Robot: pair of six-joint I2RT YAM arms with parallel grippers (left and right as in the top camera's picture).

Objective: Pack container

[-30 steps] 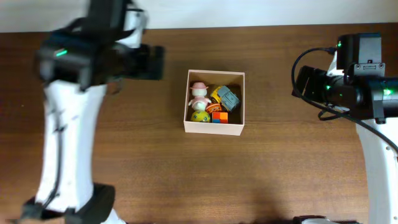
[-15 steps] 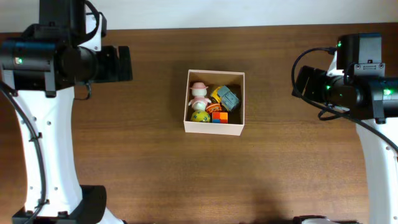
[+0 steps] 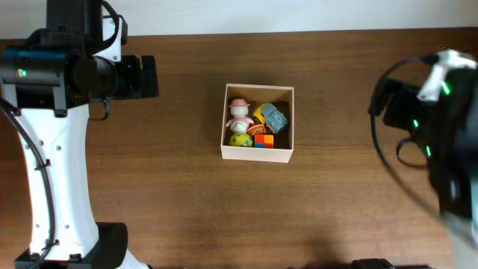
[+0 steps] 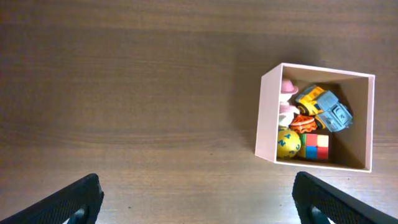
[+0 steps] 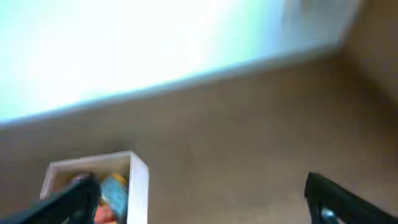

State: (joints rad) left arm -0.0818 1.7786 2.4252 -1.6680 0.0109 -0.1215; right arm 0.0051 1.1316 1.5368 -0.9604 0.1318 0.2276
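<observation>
Overhead first: we have the container (image 3: 257, 155) sitting mid-desk (image 3: 187, 217), between the two arms and well apart from both. Inside it, crowded toward its left and near walls, we pick out a pink-hatted figure (image 3: 239, 110), a yellow ball (image 3: 239, 139), a colour cube (image 3: 260, 140) and a yellow truck (image 3: 270, 116). We see no toy loose on the wood, so we judge the packing done or very nearly so. The left arm (image 3: 67, 75) is parked off to one side. The right arm (image 3: 441, 127) is a smear at the other edge, and we take that blur for motion.

Over to the left wrist: the camera looks straight down and the box lies off to the right of the frame. The left end effector (image 4: 196, 190) is spread wide with nothing in it and only bare wood beneath. Held high and aside like this, it leaves the box uncrowded.

Right wrist now, and it's blurry: one box corner shows low on the left, with a pale wall beyond the desk. The right end effector (image 5: 199, 193) shows as two dark tips far apart, and we see nothing between them.
</observation>
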